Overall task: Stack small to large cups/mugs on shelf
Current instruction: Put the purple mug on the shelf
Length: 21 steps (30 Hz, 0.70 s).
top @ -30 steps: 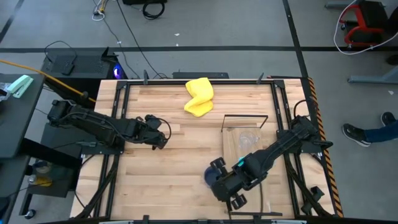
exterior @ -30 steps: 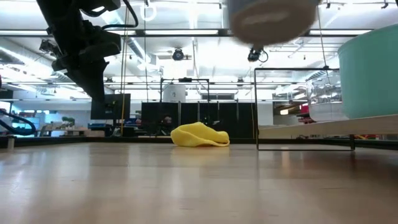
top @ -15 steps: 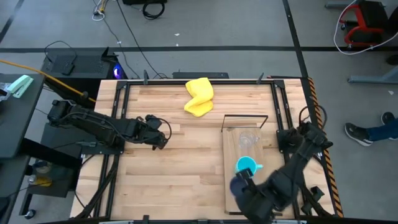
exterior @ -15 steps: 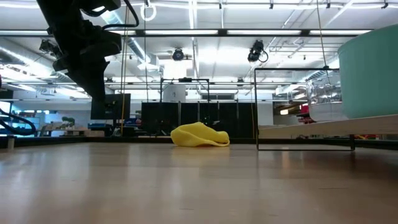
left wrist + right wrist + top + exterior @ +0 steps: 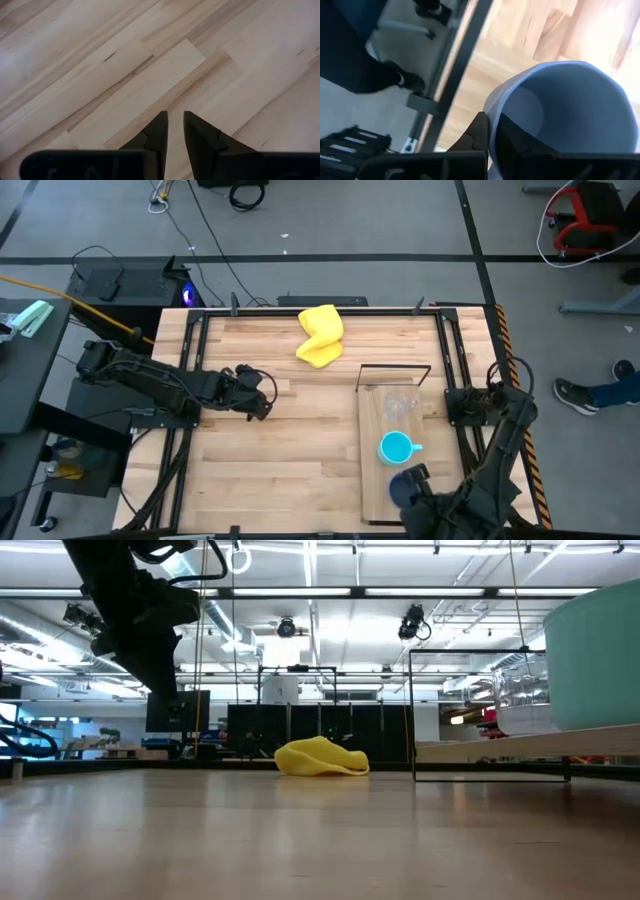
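A clear glass (image 5: 397, 404) and a bright cyan mug (image 5: 396, 448) stand on the light-wood shelf board (image 5: 435, 440); its black wire frame (image 5: 394, 367) is at the far end. My right gripper (image 5: 412, 490) is shut on the grey-blue mug (image 5: 404, 483) above the board's near end, just nearer than the cyan mug. My left gripper (image 5: 262, 392) hangs partly open and empty over bare tabletop at the left. In the low view the cyan mug (image 5: 598, 660) shows on the board (image 5: 520, 748). My right gripper holds the grey-blue mug by its wall at the rim (image 5: 492, 122), with one finger (image 5: 479, 135) outside and the other (image 5: 512, 142) inside the mug. The fingers come from the table's near right side. The mug's bottom does not touch the board.
A crumpled yellow cloth (image 5: 320, 335) lies at the table's far edge, also in the low view (image 5: 320, 757). Black rails run along the table's left and right sides (image 5: 455, 380). A person's legs and shoes (image 5: 600, 392) show on the floor to the right.
My right gripper has carried the grey-blue mug toward the table's right and near edges, from beside the board to above its near end. This has uncovered the cyan mug in the high view. The mug has left the low view's top.
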Each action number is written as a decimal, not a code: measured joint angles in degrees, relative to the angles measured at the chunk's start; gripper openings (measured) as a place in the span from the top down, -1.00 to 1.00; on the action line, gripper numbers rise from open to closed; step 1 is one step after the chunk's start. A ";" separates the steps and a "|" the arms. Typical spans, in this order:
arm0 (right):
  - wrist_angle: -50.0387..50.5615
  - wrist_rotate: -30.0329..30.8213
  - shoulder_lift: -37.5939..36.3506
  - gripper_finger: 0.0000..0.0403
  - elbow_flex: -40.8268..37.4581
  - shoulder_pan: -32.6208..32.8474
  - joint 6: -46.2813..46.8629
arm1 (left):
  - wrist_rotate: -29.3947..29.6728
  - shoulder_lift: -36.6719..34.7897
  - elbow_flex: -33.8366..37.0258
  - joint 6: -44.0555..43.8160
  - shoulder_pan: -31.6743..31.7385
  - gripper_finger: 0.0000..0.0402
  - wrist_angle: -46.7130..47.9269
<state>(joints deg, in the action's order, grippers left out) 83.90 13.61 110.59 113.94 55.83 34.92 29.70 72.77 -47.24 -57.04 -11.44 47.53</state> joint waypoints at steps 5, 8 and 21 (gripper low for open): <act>-1.05 -0.38 0.02 0.92 -4.06 -0.33 -0.26 | 0.00 0.00 0.00 0.97 0.00 0.69 -0.66; -3.38 -0.30 0.02 0.92 -6.15 -0.31 -0.54 | 0.01 0.00 0.00 1.18 0.00 0.69 -1.12; -10.93 -2.05 0.07 0.92 -15.44 0.59 -2.04 | 0.00 0.00 0.00 1.33 0.02 0.70 -1.61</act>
<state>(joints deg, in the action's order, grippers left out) 72.97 11.57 110.65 98.50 56.42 32.88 29.70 72.77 -47.24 -55.70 -11.42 45.91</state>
